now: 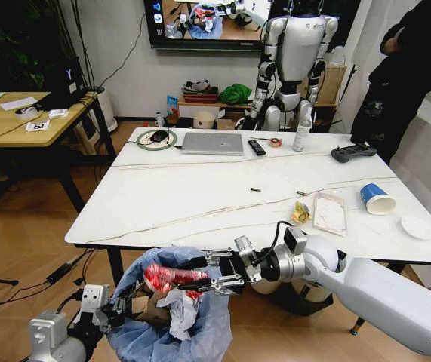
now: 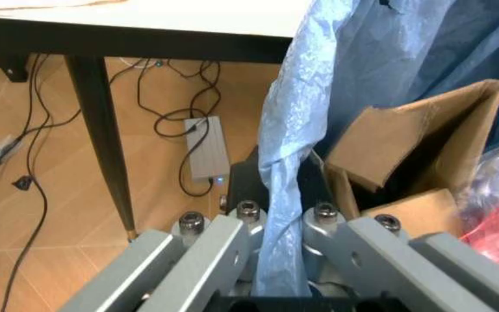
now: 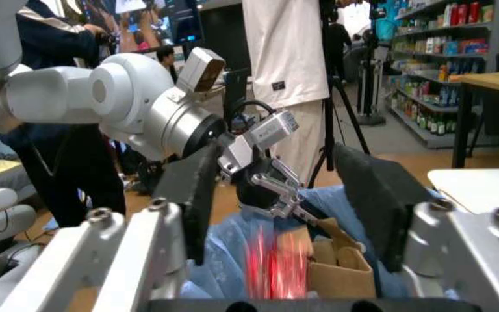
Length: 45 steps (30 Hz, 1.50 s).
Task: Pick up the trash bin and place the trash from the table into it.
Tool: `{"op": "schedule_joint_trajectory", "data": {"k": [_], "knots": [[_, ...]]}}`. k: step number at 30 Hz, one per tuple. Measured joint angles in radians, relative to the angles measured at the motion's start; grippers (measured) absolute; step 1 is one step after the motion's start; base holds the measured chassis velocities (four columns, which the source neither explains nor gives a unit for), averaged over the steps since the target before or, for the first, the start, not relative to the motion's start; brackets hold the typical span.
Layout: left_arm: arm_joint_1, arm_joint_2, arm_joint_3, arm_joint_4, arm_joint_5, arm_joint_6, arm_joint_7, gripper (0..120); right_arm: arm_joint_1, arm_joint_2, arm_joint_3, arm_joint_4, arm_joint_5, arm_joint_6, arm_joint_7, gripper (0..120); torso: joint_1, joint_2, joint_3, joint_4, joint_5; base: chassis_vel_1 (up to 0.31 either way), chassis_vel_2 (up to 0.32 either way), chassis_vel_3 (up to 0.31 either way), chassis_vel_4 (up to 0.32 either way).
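Observation:
The trash bin, lined with a light-blue bag, is just in front of the table's front edge. My left gripper is shut on the bag's rim. Torn cardboard and white paper sit inside the bin. Over its mouth my right gripper stands open, its pads wide apart. A crumpled red plastic wrapper is just below them, blurred in the right wrist view. On the table lie a blue-white paper cup, a clear packet and a yellow wrapper.
A laptop, remote, bottle and black controller line the table's far side. A white disc lies near the right edge. A wooden desk stands left. Cables and a power strip lie on the floor.

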Motion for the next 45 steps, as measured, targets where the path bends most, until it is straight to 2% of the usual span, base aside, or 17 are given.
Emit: {"op": "schedule_joint_trajectory", "data": {"k": [2, 5, 8, 9, 11, 15, 20, 25, 29, 31, 35, 36, 40, 42, 45], "knots": [[0.0, 0.0, 0.001, 0.0, 0.0, 0.0, 0.0, 0, -0.001, 0.0, 0.001, 0.0, 0.0, 0.0, 0.0, 58, 0.0, 0.0, 0.0, 0.0, 0.0, 0.0, 0.0, 0.0, 0.0], [0.003, -0.001, 0.001, 0.0, 0.002, 0.002, -0.001, 0, -0.008, 0.0, 0.007, 0.003, 0.0, 0.0, 0.003, 73, 0.0, 0.0, 0.0, 0.0, 0.0, 0.0, 0.0, 0.0, 0.0], [0.004, -0.001, 0.001, 0.0, 0.003, 0.002, -0.001, 0, -0.009, 0.0, 0.008, 0.004, 0.0, 0.0, 0.005, 79, 0.0, 0.0, 0.0, 0.0, -0.0001, 0.0, 0.0, 0.0, 0.0], [0.006, -0.002, 0.002, 0.0, 0.004, 0.002, -0.002, 0, -0.009, 0.002, 0.008, 0.005, 0.0, 0.0, 0.007, 87, 0.0, 0.0, 0.0, 0.0001, -0.0001, 0.0, 0.0, 0.0, 0.0], [0.006, -0.003, 0.002, 0.0, 0.004, 0.002, -0.002, 0, -0.009, 0.003, 0.008, 0.005, 0.0, 0.0, 0.008, 94, 0.0, 0.0, 0.0, 0.0001, -0.0001, 0.0, 0.0, 0.0, 0.0], [0.006, -0.003, 0.003, 0.0, 0.005, 0.003, -0.002, 0, -0.008, 0.006, 0.007, 0.007, 0.0, -0.001, 0.011, 100, 0.0, 0.0, 0.0, 0.0, -0.0001, 0.0, 0.0, 0.0, 0.0], [0.008, -0.003, 0.003, 0.0, 0.006, 0.003, -0.002, 0, -0.006, 0.007, 0.006, 0.01, 0.004, -0.001, 0.017, 100, 0.0, 0.0, 0.0, 0.0001, -0.0001, 0.0, 0.0, 0.0, 0.0], [0.014, -0.002, 0.008, 0.0, 0.015, 0.004, -0.002, 0, -0.028, 0.015, 0.064, 0.028, 0.018, -0.001, 0.07, 100, 0.0, 0.0, 0.0, 0.0001, -0.0001, 0.0, 0.0, 0.0, 0.0], [0.018, -0.001, 0.019, 0.0, 0.028, 0.001, 0.001, 0, -0.109, 0.013, 0.204, 0.058, 0.027, -0.001, 0.203, 100, 0.0, 0.0, 0.0, 0.0001, 0.0, 0.0, 0.0, 0.0, 0.0], [0.018, -0.002, 0.021, 0.0, 0.03, -0.001, 0.003, 0, -0.129, 0.006, 0.231, 0.065, 0.028, -0.001, 0.233, 100, 0.0, 0.0, 0.0, 0.0002, 0.0, 0.0, 0.0, 0.0, 0.0], [0.008, 0.0, 0.029, 0.0, 0.032, -0.006, 0.006, 0, -0.225, -0.045, 0.342, 0.112, 0.014, 0.011, 0.474, 100, 0.0, 0.0, 0.0, -0.0002, -0.0001, 0.0, 0.0, 0.0, 0.0], [0.008, 0.0, 0.029, 0.0, 0.032, -0.006, 0.006, 0, -0.225, -0.045, 0.342, 0.112, 0.014, 0.011, 0.474, 100, 0.0, 0.0, 0.0, -0.0002, -0.0001, 0.0, 0.0, 0.0, 0.0], [-0.002, 0.005, 0.03, 0.0, 0.022, -0.006, 0.006, 0, -0.313, -0.063, 0.462, 0.123, -0.013, 0.009, 0.702, 100, 0.0, 0.0, 0.0, -0.0001, 0.0, 0.0, 0.0, 0.0, 0.0], [-0.002, 0.005, 0.03, 0.0, 0.021, -0.006, 0.006, 0, -0.319, -0.063, 0.471, 0.123, -0.018, 0.008, 0.72, 100, 0.0, 0.0, 0.0, 0.0, 0.0001, 0.0, 0.0, 0.0, 0.0], [-0.004, 0.008, 0.03, 0.0, 0.018, -0.006, 0.006, 0, -0.35, -0.053, 0.525, 0.101, -0.068, 0.004, 0.857, 100, 0.0, 0.0, 0.0, -0.0001, 0.0002, 0.0, 0.0, 0.0, 0.0]]}}
